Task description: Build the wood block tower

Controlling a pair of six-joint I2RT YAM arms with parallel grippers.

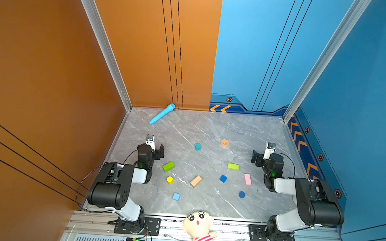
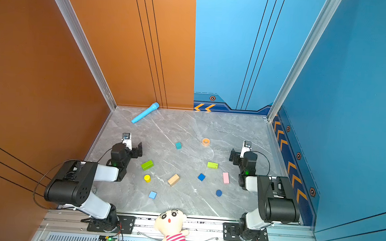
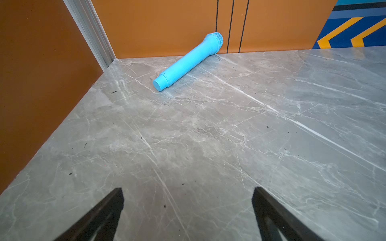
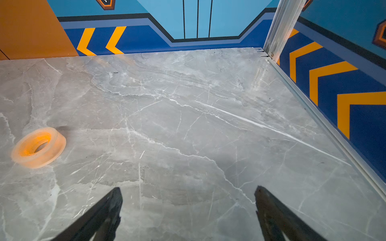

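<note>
Wood blocks [image 2: 173, 179] for the tower lie singly on the grey marble bench [image 1: 204, 205], each apart from the rest and none stacked. Only the top views show them.

Nearest, a plush doll [image 1: 199, 228] leans on the front rail, outside the bench. Beyond it come the light blue cube [image 1: 176, 196] and, toward the right arm, the dark blue cylinder [image 1: 242, 194]. Farther in sit the yellow cylinder [image 1: 169, 179], the tan brick [image 1: 196, 181], the dark blue cube [image 1: 223, 178] and the pink brick [image 1: 247, 179]. Next are the left lime green brick [image 1: 168, 166], near the left arm's wrist, and the right lime green brick [image 1: 233, 166]. The teal cube [image 1: 197, 146] is the farthest block.

Past it the orange tape ring [image 1: 224, 143] lies flat. The right wrist view shows it off to one side, well clear of the right pincer [image 4: 188, 188]. At the back wall the light blue toy microphone [image 1: 161, 117] lies on its side, head at the foot of the orange panel. The left wrist view shows it far ahead of the left pincer [image 3: 188, 189].

The blocks lie in the open middle between the two arms. Both pincers have their fingers spread wide apart above bare bench, holding and touching nothing.
</note>
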